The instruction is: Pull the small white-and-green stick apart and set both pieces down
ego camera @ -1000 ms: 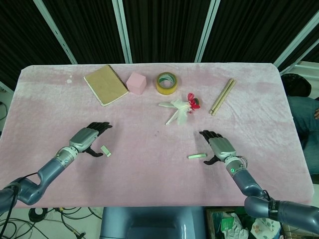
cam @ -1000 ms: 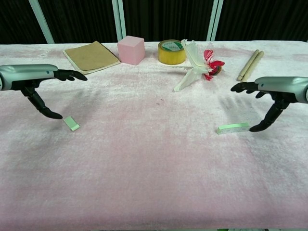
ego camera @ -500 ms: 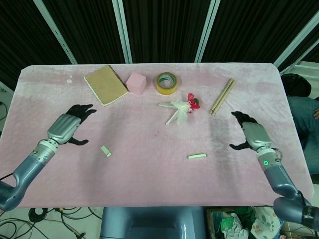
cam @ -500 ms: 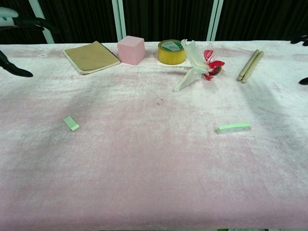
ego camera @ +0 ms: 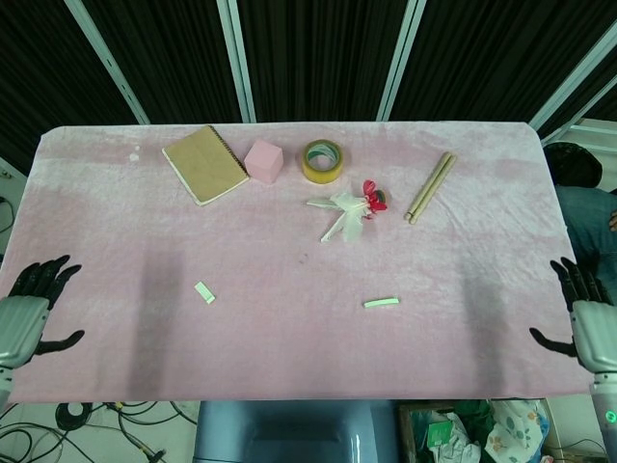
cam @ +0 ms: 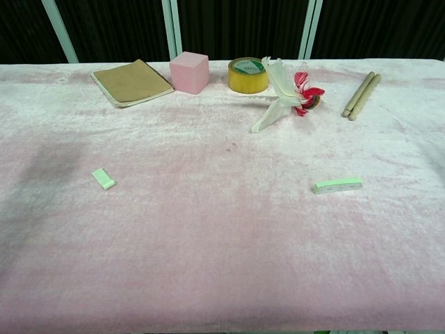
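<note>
The stick lies in two pieces on the pink cloth. The short piece [ego camera: 203, 292] [cam: 103, 179] rests left of centre. The longer piece [ego camera: 381, 303] [cam: 337, 185] lies flat right of centre. My left hand [ego camera: 26, 315] sits at the far left table edge, fingers spread, holding nothing. At the far right edge my right hand [ego camera: 586, 313] is likewise spread and empty. Both hands are far from the pieces. Neither hand appears in the chest view.
Along the back stand a tan notebook [ego camera: 204, 163], a pink cube [ego camera: 263, 160], a yellow tape roll [ego camera: 325, 159], a white-and-red feather bundle [ego camera: 351, 209] and two wooden sticks [ego camera: 430, 186]. The pink cloth [ego camera: 289, 347] covers the table.
Both hands have drawn back outward from the pieces to the table's side edges and left the chest view. The two pieces have not moved.
</note>
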`<action>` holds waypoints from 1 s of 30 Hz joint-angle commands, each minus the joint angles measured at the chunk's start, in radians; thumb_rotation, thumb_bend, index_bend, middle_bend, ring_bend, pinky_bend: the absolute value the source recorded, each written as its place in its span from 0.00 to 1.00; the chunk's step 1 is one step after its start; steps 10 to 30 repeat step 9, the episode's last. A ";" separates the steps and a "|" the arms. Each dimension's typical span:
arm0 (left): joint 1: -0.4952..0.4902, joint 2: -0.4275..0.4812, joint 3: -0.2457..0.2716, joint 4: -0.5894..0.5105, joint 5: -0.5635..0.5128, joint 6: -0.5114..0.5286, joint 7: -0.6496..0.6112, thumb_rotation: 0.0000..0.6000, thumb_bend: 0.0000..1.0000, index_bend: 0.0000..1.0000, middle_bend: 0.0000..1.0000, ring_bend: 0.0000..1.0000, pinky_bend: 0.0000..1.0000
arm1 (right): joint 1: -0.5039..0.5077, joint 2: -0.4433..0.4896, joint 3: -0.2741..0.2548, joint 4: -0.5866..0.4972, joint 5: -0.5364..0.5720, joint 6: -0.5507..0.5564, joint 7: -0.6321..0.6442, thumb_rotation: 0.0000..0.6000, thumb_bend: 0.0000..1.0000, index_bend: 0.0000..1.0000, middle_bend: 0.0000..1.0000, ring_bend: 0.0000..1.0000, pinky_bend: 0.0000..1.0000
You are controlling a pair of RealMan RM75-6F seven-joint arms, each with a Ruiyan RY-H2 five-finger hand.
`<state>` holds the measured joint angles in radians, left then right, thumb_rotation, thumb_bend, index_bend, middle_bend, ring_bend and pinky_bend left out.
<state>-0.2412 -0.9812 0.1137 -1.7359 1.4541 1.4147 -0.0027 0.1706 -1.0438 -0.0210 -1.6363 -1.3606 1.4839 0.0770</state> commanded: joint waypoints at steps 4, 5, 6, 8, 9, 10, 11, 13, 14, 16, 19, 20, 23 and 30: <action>0.063 -0.029 0.029 0.050 0.053 0.044 -0.055 1.00 0.17 0.11 0.01 0.00 0.00 | -0.088 -0.073 -0.028 0.012 -0.099 0.136 -0.128 1.00 0.12 0.00 0.00 0.00 0.08; 0.067 -0.032 0.029 0.054 0.074 0.055 -0.079 1.00 0.17 0.11 0.01 0.00 0.00 | -0.096 -0.087 -0.014 0.021 -0.106 0.168 -0.143 1.00 0.12 0.00 0.00 0.00 0.08; 0.070 -0.031 0.029 0.058 0.079 0.056 -0.093 1.00 0.17 0.11 0.01 0.00 0.00 | -0.102 -0.096 -0.009 0.025 -0.107 0.176 -0.143 1.00 0.12 0.00 0.00 0.00 0.08; 0.076 -0.032 0.018 0.074 0.086 0.071 -0.103 1.00 0.17 0.11 0.01 0.00 0.00 | -0.110 -0.096 -0.006 0.025 -0.099 0.168 -0.123 1.00 0.12 0.00 0.00 0.00 0.08; 0.079 -0.035 0.015 0.079 0.087 0.076 -0.106 1.00 0.17 0.11 0.01 0.00 0.00 | -0.112 -0.093 -0.006 0.023 -0.097 0.165 -0.118 1.00 0.12 0.00 0.00 0.00 0.08; 0.079 -0.035 0.015 0.079 0.087 0.076 -0.106 1.00 0.17 0.11 0.01 0.00 0.00 | -0.112 -0.093 -0.006 0.023 -0.097 0.165 -0.118 1.00 0.12 0.00 0.00 0.00 0.08; 0.079 -0.035 0.015 0.079 0.087 0.076 -0.106 1.00 0.17 0.11 0.01 0.00 0.00 | -0.112 -0.093 -0.006 0.023 -0.097 0.165 -0.118 1.00 0.12 0.00 0.00 0.00 0.08; 0.079 -0.035 0.015 0.079 0.087 0.076 -0.106 1.00 0.17 0.11 0.01 0.00 0.00 | -0.112 -0.093 -0.006 0.023 -0.097 0.165 -0.118 1.00 0.12 0.00 0.00 0.00 0.08; 0.079 -0.035 0.015 0.079 0.087 0.076 -0.106 1.00 0.17 0.11 0.01 0.00 0.00 | -0.112 -0.093 -0.006 0.023 -0.097 0.165 -0.118 1.00 0.12 0.00 0.00 0.00 0.08; 0.079 -0.035 0.015 0.079 0.087 0.076 -0.106 1.00 0.17 0.11 0.01 0.00 0.00 | -0.112 -0.093 -0.006 0.023 -0.097 0.165 -0.118 1.00 0.12 0.00 0.00 0.00 0.08; 0.079 -0.035 0.015 0.079 0.087 0.076 -0.106 1.00 0.17 0.11 0.01 0.00 0.00 | -0.112 -0.093 -0.006 0.023 -0.097 0.165 -0.118 1.00 0.12 0.00 0.00 0.00 0.08; 0.079 -0.035 0.015 0.079 0.087 0.076 -0.106 1.00 0.17 0.11 0.01 0.00 0.00 | -0.112 -0.093 -0.006 0.023 -0.097 0.165 -0.118 1.00 0.12 0.00 0.00 0.00 0.08; 0.079 -0.035 0.015 0.079 0.087 0.076 -0.106 1.00 0.17 0.11 0.01 0.00 0.00 | -0.112 -0.093 -0.006 0.023 -0.097 0.165 -0.118 1.00 0.12 0.00 0.00 0.00 0.08; 0.079 -0.035 0.015 0.079 0.087 0.076 -0.106 1.00 0.17 0.11 0.01 0.00 0.00 | -0.112 -0.093 -0.006 0.023 -0.097 0.165 -0.118 1.00 0.12 0.00 0.00 0.00 0.08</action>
